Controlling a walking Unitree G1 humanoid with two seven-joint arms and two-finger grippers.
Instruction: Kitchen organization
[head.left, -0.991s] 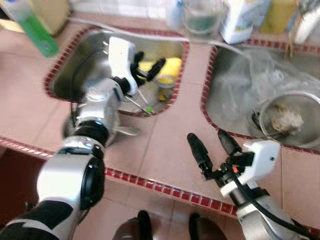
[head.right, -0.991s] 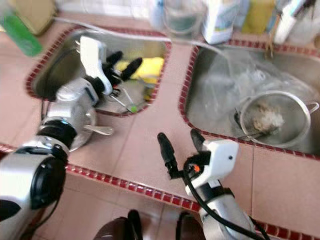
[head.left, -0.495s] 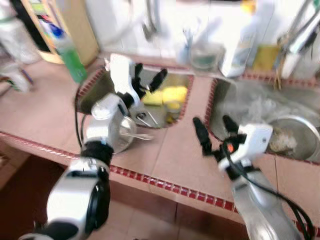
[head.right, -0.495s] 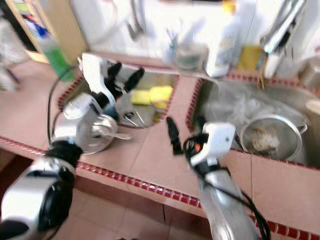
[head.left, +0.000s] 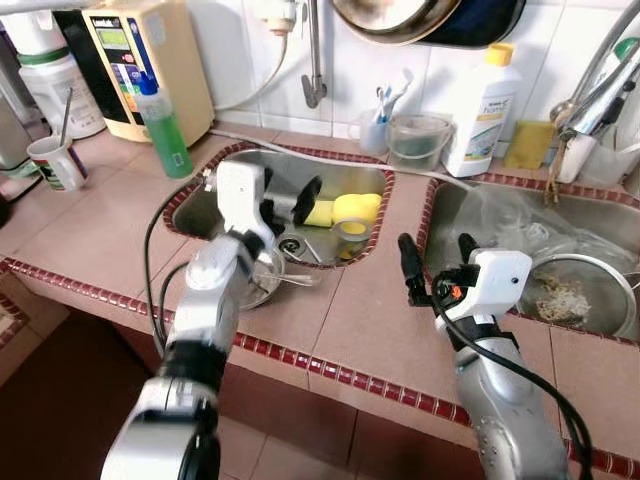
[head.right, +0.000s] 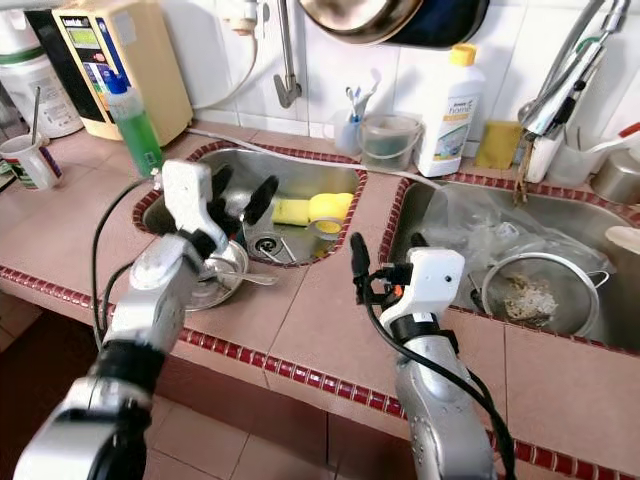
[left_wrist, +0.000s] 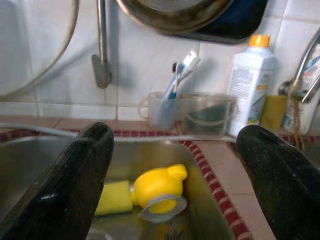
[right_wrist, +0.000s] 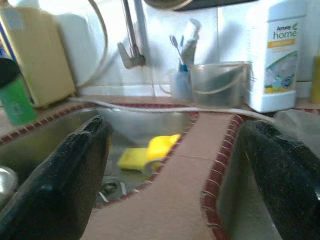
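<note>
**Both grippers unloaded at the twin sinks**

The left gripper hangs over the front edge of the left sink, fingers spread apart and holding nothing. Directly beneath its wrist, a steel bowl rests on the bench at that sink's front rim, with a spoon resting in it.

Inside the left sink, against its right wall, lie a yellow sponge and a yellow cup, touching each other. Loose cutlery lies near the drain.

The right gripper stands over the strip of bench between the two sinks, fingers apart and empty. That tiled strip is bare from its front edge to the pale hose crossing it at the rear.

The right sink holds clear plastic sheeting and a metal strainer with residue.

Along the rear edge of the bench stand a green bottle, a toothbrush cup, a clear tub and a white detergent bottle.
</note>
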